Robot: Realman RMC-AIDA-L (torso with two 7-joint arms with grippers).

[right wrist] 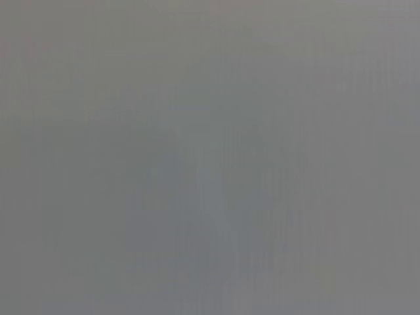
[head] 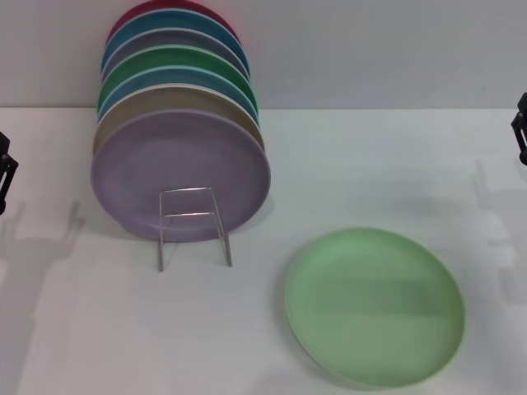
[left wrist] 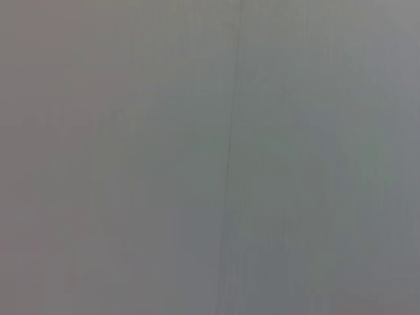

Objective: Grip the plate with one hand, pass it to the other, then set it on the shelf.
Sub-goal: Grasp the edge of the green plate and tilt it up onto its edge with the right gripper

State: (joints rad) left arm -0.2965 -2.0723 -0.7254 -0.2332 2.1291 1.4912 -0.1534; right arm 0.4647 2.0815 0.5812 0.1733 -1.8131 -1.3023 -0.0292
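The mint-green plate (head: 375,306) lies flat on the white table (head: 346,164), face up, off to my right side and close to my body. It is round, so it has no long axis and points no particular way; any stretch of its rim is as good as another, and what matters is which rim is nearest which arm.

My right gripper (head: 521,127) shows only as a dark sliver at the far right edge of the head view; the plate sits inward of it and nearer to me. My left gripper (head: 6,171) is at the opposite edge, well apart from the plate, with the rack of plates between. I judge the right arm the nearer one, and the plate's outer right rim the natural place for the first grip.

My left gripper is open and my right is part open; neither holds anything that I can see, and both wrist views show only blank grey.

The wire shelf (head: 193,226) stands inward of my left gripper, its front loop free, a lavender plate (head: 179,173) just behind it leading a row of upright plates. Passing leftward suits that.
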